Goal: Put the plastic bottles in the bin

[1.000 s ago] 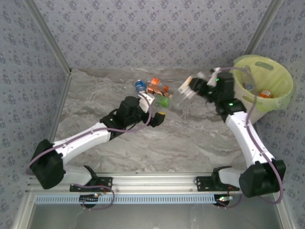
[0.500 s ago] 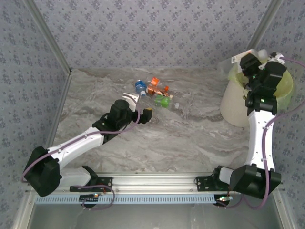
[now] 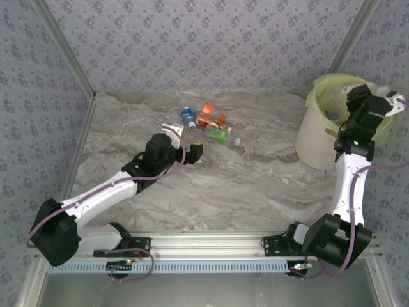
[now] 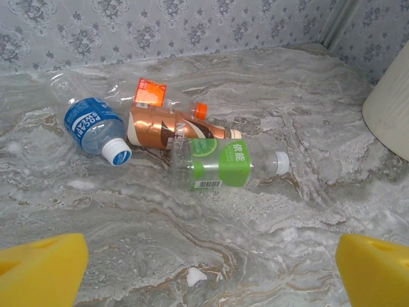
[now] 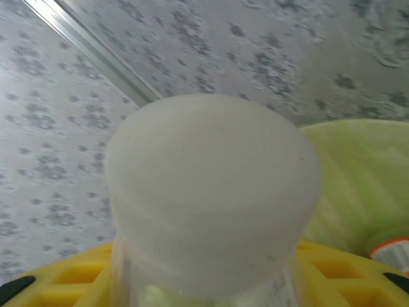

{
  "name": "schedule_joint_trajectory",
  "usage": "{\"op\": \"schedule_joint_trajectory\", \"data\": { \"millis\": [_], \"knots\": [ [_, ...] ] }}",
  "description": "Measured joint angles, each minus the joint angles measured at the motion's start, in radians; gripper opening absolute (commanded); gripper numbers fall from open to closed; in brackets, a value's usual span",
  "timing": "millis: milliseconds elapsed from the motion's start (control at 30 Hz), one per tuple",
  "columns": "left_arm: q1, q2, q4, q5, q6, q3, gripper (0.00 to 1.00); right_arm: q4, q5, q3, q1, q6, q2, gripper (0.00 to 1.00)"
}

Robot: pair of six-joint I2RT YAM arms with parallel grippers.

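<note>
Bin (image 3: 314, 142) holds an orange-capped bottle (image 5: 391, 248); white-capped bottle (image 5: 211, 192) sits in right gripper (image 3: 385, 98).

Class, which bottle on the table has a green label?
The green-labelled bottle, white-capped; its neighbours are the blue-labelled bottle and the orange-labelled bottle.

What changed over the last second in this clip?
The right hand carried a clear bottle from mid-table rightward to above the bin; the bottle is still in its grip. The left hand, open throughout, drew back slightly leftward from the bottles on the table, which stayed put.
</note>
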Motion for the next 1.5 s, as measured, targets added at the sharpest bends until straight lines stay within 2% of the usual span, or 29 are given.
{"op": "schedule_joint_trajectory", "data": {
  "millis": [100, 167, 300, 467, 533, 600, 733, 900, 1000, 1200, 1333, 1500],
  "knots": [
    [0.002, 0.000, 0.000, -0.022, -0.008, -0.005, 1.00, -0.093, 0.005, 0.036, -0.002, -0.053, 0.022, 0.94],
    [0.003, 0.000, 0.000, -0.037, -0.015, -0.007, 0.99, -0.188, 0.009, 0.117, 0.000, -0.097, 0.058, 0.99],
    [0.022, -0.002, 0.000, -0.051, -0.038, -0.011, 0.99, -0.318, 0.124, 0.222, 0.047, -0.196, 0.076, 1.00],
    [0.049, -0.005, 0.000, -0.063, -0.072, -0.026, 1.00, -0.394, 0.352, 0.231, 0.186, -0.328, 0.022, 1.00],
    [0.060, -0.006, 0.000, -0.066, -0.090, -0.029, 1.00, -0.399, 0.377, 0.231, 0.251, -0.383, 0.002, 1.00],
    [0.068, -0.006, 0.000, -0.067, -0.106, -0.032, 0.99, -0.387, 0.325, 0.231, 0.310, -0.436, -0.011, 0.99],
    [0.086, -0.006, -0.003, -0.086, -0.149, -0.035, 1.00, -0.371, 0.094, 0.251, 0.411, -0.540, 0.019, 0.99],
    [0.107, -0.006, -0.029, -0.138, -0.210, -0.037, 1.00, -0.417, -0.140, 0.341, 0.571, -0.758, 0.201, 1.00],
    [0.119, -0.011, -0.050, -0.172, -0.248, -0.048, 1.00, -0.483, -0.235, 0.370, 0.659, -0.916, 0.332, 1.00],
    [0.153, -0.040, -0.087, -0.203, -0.312, -0.080, 1.00, -0.636, -0.285, 0.460, 0.770, -1.154, 0.629, 1.00],
    [0.159, -0.057, -0.107, -0.221, -0.330, -0.085, 1.00, -0.715, -0.283, 0.547, 0.792, -1.248, 0.795, 1.00],
    [0.159, -0.071, -0.119, -0.232, -0.346, -0.089, 0.99, -0.770, -0.276, 0.643, 0.807, -1.318, 0.930, 1.00]
  ]
}}
